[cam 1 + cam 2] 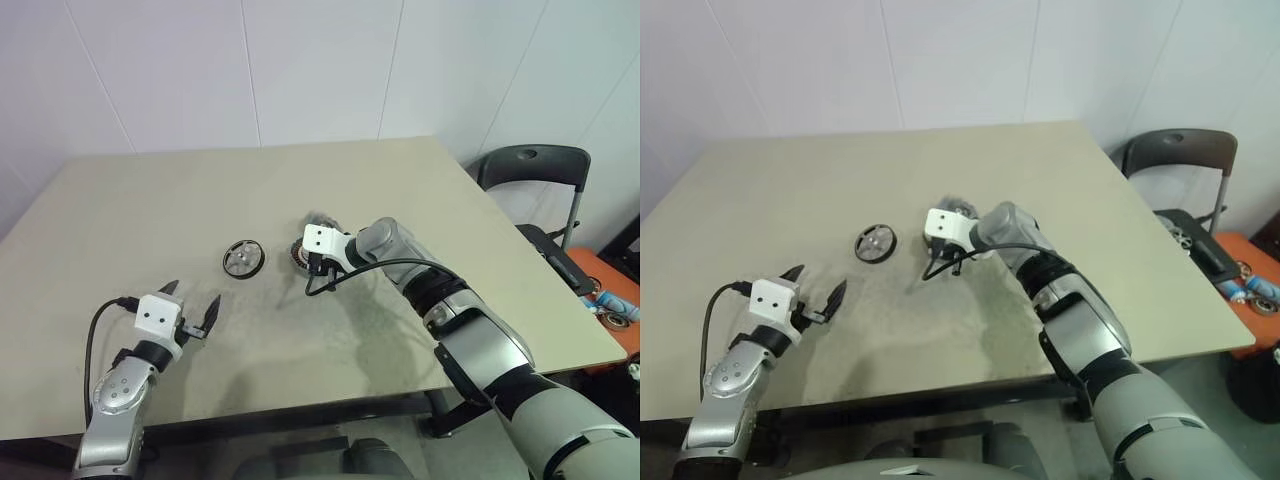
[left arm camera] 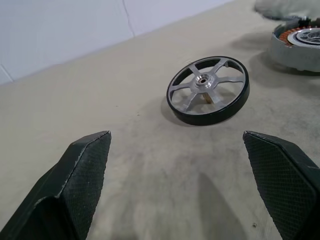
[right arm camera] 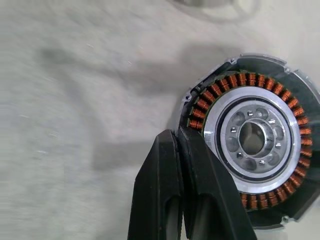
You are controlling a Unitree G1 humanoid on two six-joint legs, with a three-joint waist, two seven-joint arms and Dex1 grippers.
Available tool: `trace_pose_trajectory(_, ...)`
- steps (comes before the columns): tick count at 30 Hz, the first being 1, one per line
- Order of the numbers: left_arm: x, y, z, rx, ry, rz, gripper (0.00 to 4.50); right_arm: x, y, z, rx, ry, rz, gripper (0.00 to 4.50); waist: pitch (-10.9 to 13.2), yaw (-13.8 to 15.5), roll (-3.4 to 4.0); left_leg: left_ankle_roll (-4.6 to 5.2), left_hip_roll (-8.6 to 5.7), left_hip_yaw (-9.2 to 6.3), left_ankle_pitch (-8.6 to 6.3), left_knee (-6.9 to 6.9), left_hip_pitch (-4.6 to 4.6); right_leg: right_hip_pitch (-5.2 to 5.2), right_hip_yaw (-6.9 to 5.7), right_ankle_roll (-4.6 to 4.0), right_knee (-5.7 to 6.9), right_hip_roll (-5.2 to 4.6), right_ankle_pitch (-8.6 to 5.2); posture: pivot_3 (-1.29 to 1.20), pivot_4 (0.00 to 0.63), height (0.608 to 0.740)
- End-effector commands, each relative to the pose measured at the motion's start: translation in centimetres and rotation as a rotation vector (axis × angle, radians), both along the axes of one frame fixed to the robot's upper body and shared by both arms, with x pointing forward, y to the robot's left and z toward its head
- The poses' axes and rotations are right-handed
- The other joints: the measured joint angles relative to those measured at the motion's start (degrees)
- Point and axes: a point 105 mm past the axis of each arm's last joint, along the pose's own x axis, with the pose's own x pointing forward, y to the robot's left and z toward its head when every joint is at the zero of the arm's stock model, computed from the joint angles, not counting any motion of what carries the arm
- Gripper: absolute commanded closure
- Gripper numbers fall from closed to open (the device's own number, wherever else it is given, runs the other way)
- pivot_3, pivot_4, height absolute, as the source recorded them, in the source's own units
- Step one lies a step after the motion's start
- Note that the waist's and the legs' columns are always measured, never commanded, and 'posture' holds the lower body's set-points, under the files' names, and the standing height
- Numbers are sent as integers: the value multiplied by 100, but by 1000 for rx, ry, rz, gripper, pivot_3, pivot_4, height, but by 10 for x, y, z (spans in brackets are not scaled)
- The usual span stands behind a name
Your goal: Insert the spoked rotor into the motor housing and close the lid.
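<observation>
The spoked rotor [image 1: 243, 258] lies flat on the table, black-rimmed with pale spokes [image 2: 207, 90]. Just to its right sits the motor housing [image 3: 250, 135], a silver cup with copper windings around a central bearing. My right gripper [image 3: 181, 131] points down at it and is shut, its fingertips [image 3: 170, 150] pressed together at the housing's rim; whether they pinch the wall is unclear. A grey round part, apparently the lid [image 1: 955, 206], lies just behind the housing, partly hidden by the right wrist. Nearer the table's front left, my left gripper [image 1: 192, 295] is held level and open, with nothing in it, facing the rotor.
The beige table [image 1: 150, 200] runs wide to the back and left. A dark chair [image 1: 530, 165] stands off its right side, with small items on an orange surface [image 1: 610, 295] further right. A black cable [image 1: 380, 268] loops along the right forearm.
</observation>
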Motion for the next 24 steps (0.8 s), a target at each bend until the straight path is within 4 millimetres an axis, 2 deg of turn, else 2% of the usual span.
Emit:
trace_pose_trajectory(1,4,-1,14,14,-45,-14,0,-12,10,32,92,-9,78,4475,0,3,0,0,0,-3,0,-1,-4,-3,-2,0,1,0,0,0,0,740)
trace_pose_trajectory(6,6,-2,14,14,-43,-22,0,-45,6,35,104,68,166,4475,0,24,0,6,-11,-15,-4,-3,-11,-4,-12,0,-2,-10,0,0,0,740)
trace_pose_trajectory(11,7,-3,14,13,-42,-28,0,-71,2,35,115,130,202,4475,0,58,0,5,-12,-16,-3,0,-7,0,-12,0,-4,-9,0,0,0,740)
trace_pose_trajectory(24,11,-6,13,8,-40,-39,0,-84,10,22,136,197,173,4475,-1,156,-3,1,-13,-16,1,6,1,11,-14,0,-3,-5,0,0,0,740)
